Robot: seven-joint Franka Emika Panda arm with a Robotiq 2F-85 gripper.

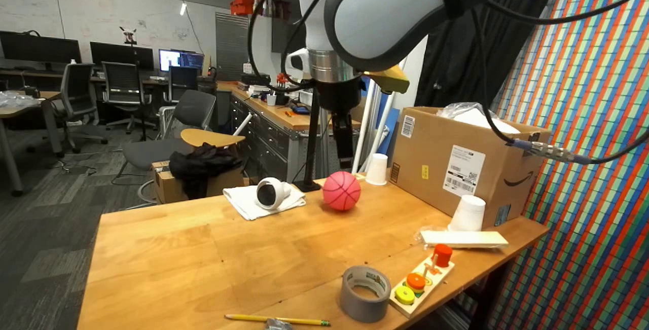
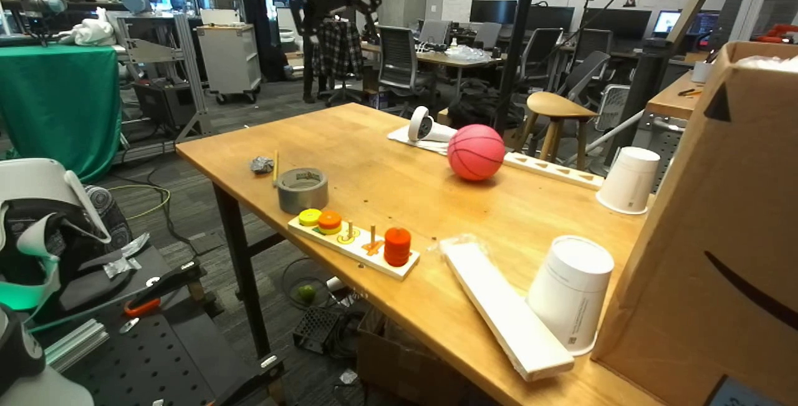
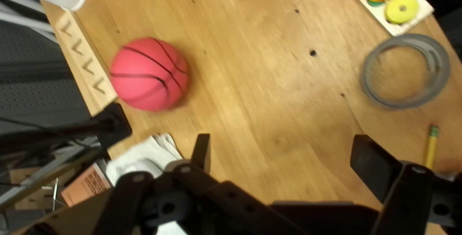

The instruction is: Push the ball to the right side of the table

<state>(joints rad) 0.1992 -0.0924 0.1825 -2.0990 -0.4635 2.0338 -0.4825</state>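
Observation:
The pink ball with black lines [image 1: 341,191] rests on the wooden table [image 1: 203,259] near its far edge. It also shows in an exterior view [image 2: 476,152] and at the left of the wrist view [image 3: 148,74]. My gripper [image 3: 281,155] is open with its black fingers wide apart and only tabletop seen between them. It hangs above the table, apart from the ball. In an exterior view the gripper [image 2: 336,22] is high at the top, with both fingers spread. It also shows pointing down above the ball in an exterior view [image 1: 345,155].
A white camera [image 1: 271,193] lies on a white cloth [image 1: 246,203] beside the ball. A black pole [image 2: 517,50] stands at the edge. White cups [image 1: 376,169] [image 1: 467,213], a cardboard box [image 1: 431,152], a white block [image 1: 464,239], a ring toy [image 1: 423,282], grey tape [image 1: 364,302] and pencil [image 1: 276,319] are around.

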